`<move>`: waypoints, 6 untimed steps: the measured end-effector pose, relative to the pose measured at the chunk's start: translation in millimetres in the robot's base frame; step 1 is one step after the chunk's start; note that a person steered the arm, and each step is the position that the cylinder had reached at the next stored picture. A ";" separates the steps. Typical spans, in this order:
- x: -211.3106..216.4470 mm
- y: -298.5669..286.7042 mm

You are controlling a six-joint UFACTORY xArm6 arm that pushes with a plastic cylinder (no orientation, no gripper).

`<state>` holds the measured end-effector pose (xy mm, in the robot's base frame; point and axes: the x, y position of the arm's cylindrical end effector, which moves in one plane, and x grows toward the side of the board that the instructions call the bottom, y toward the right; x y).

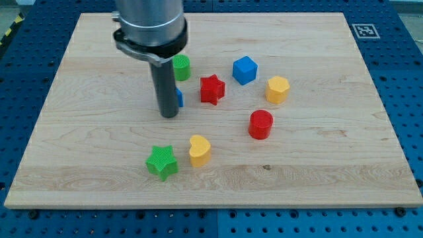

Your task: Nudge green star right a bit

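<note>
Green star (162,162) sits below my tip (169,115), toward the view's bottom; no pincer here, just a bare rod.

1 view; high, angled down over board (370,132) near edge; mount probably off-arm

Bright, even overhead light, no dim zones. Wooden board (310,178) evenly lit, grain crisp, no hot glare. Shadows short, soft, tight under blocks; green star (162,162) throws small dark patch at base, same for red cylinder (260,124). Metal collar of arm (151,30) shows mild specular streaks. Dark rod near-black, surface detail lost; my tip (169,116) sharp-edged. Focus good throughout, no motion blur. Slight perspective taper toward view's top, no obvious edge warp.
</note>
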<state>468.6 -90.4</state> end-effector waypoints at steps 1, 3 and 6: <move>8.5 -46.0; 102.5 -53.7; 115.1 57.8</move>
